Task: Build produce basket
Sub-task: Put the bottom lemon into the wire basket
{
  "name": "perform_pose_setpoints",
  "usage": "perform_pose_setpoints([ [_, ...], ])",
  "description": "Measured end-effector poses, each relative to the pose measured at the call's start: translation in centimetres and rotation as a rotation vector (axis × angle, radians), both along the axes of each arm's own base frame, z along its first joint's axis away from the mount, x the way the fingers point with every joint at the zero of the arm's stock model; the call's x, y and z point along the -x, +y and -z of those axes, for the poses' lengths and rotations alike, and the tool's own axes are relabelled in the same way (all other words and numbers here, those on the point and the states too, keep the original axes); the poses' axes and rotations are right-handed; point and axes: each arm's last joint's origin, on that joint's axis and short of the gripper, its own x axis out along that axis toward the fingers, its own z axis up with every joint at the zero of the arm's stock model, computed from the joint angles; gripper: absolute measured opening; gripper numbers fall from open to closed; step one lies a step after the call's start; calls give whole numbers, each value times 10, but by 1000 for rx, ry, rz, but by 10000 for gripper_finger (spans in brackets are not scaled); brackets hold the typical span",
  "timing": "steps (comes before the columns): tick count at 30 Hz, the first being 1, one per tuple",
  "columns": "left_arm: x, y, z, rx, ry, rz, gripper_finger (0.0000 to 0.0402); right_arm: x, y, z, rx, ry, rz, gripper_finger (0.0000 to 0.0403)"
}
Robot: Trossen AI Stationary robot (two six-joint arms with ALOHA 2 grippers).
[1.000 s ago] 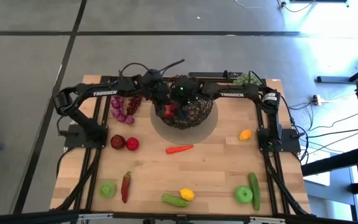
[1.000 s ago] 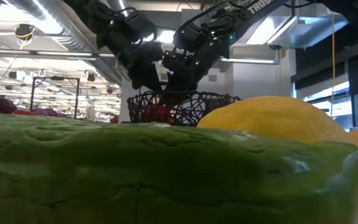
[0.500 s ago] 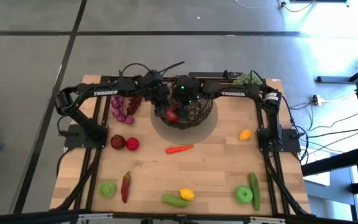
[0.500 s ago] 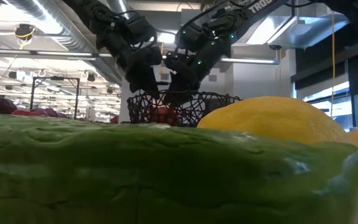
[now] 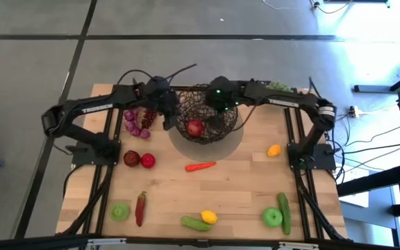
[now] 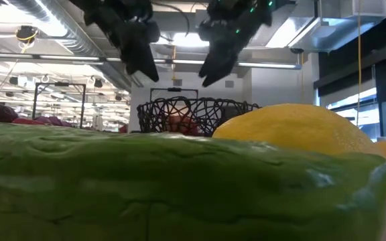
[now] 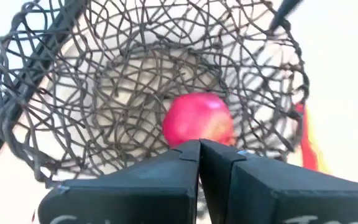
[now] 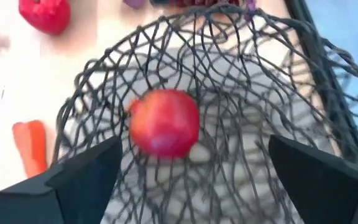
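One red apple [image 5: 195, 128] now lies loose in the basket [image 5: 228, 125], at upper centre of the high view, after both arms lifted clear of the bowl they were crowding a second ago. The left gripper [image 5: 167, 119] hangs just left of the rim with fingers pressed together and holding nothing; the right gripper [image 5: 215, 110] sits above the far side, spread wide and empty. That makes the first fruit delivered, with the rest of the produce still out on the desk [image 5: 242, 180]: a carrot [image 5: 200, 166], two more red apples [image 5: 139, 160], grapes [image 5: 139, 122] and others toward the lower edge. Near to far, the low view is filled by a cucumber [image 6: 179, 187] and lemon [image 6: 293, 130] that hide the desk, yet it alone shows both grippers raised well above the rim; the wrist views show the apple up close, resting on the mesh floor.
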Motion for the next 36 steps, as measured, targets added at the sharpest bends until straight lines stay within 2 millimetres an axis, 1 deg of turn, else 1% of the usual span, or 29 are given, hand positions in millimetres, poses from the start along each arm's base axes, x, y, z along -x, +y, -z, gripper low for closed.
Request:
perform_pose_setpoints([
  [3, 4, -16, -9, -27, 0, 8, 0, 12, 10, -13, 23, 31, 9, 400],
  [7, 15, -36, -18, -41, 29, -8, 0, 30, 24, -33, 0, 26, 24, 400],
  [10, 26, -52, -23, -35, 65, -28, 0, 45, 36, -47, -21, 32, 26, 400],
  [12, 31, -61, -28, -31, 54, -35, 0, 56, 46, -55, -39, 47, 25, 400],
  [15, 42, -75, -33, -22, 59, -45, 0, 72, 63, -63, -63, 94, 4, 400],
  [18, 50, -87, -37, -9, 61, -54, 0, 86, 80, -66, -94, 165, -15, 400],
  [21, 57, -95, -38, 32, 66, -73, 0, 95, 94, -68, -142, 216, 5, 400],
  [24, 63, -101, -38, 61, 89, -94, 0, 107, 105, -65, -170, 332, 25, 400],
  [29, 66, -109, -39, 38, 90, -99, 0, 130, 120, -60, -31, 577, 52, 400],
  [30, 66, -110, -39, 33, 90, -98, 0, 134, 122, -61, -19, 589, 56, 400],
  [32, 66, -113, -39, 27, 88, -94, 0, 140, 124, -64, -15, 553, 47, 400],
  [34, 66, -115, -39, 25, 88, -85, 0, 151, 127, -65, -27, 520, 27, 400],
  [36, 65, -117, -39, 26, 83, -94, 0, 165, 130, -60, -24, 534, 10, 400],
])
